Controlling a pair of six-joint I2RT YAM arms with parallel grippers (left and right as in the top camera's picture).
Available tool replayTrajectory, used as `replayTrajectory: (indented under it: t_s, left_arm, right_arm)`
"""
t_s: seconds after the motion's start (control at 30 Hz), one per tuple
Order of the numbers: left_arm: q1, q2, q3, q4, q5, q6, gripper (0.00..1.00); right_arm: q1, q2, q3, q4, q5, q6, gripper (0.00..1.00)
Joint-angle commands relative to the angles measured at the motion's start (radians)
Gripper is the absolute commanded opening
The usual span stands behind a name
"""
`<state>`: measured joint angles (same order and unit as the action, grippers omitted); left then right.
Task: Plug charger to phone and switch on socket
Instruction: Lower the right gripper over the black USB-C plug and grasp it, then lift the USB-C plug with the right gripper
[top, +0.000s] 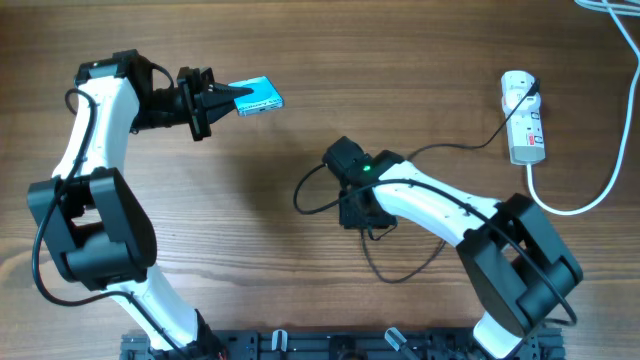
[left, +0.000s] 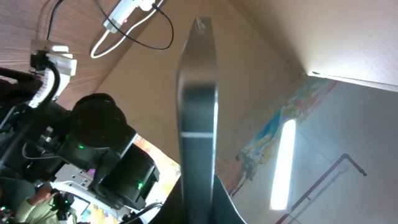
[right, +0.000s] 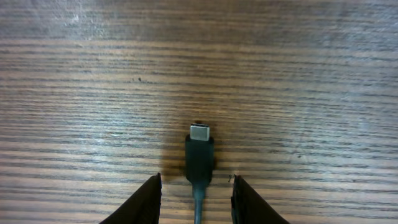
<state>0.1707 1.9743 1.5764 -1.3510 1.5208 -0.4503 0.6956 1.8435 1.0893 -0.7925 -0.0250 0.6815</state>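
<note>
Our left claw (top: 233, 98) grips the flat cyan-screened phone (top: 262, 96) for plugging; right claw (right: 195, 182), open, straddles the thin black charger plug (right: 199, 158).

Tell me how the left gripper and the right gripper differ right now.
The left gripper has its jaws shut on the phone; the right gripper has its jaws open, holding nothing. The left gripper points sideways across the table; the right gripper points down at it, with the charger plug lying between its jaws. Both have dark jaws.
</note>
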Motion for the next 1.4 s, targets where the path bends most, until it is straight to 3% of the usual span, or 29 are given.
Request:
replayTrajectory:
  t_s: [0.0,0.23,0.33,1.37]
  left_arm:
    - [0.004,-0.031,0.002,-0.003,0.05,-0.002,0.04]
    - [0.004,-0.032,0.002,-0.003,0.05,-0.002,0.04]
    - [0.004,-0.032,0.002,-0.003,0.05,-0.002,0.04]
    - [0.004,-0.031,0.002,-0.003,0.027,0.002,0.04]
  right_arm:
    - [0.004,0.046,0.008,-0.005,0.024,0.026,0.38]
    - [0.004,0.071,0.008,0.002,0.024,0.029,0.37]
    - [0.004,0.072,0.008,0.002,0.024,0.029,0.31]
    - [0.004,0.072,0.008,-0.045,-0.002,0.054,0.24]
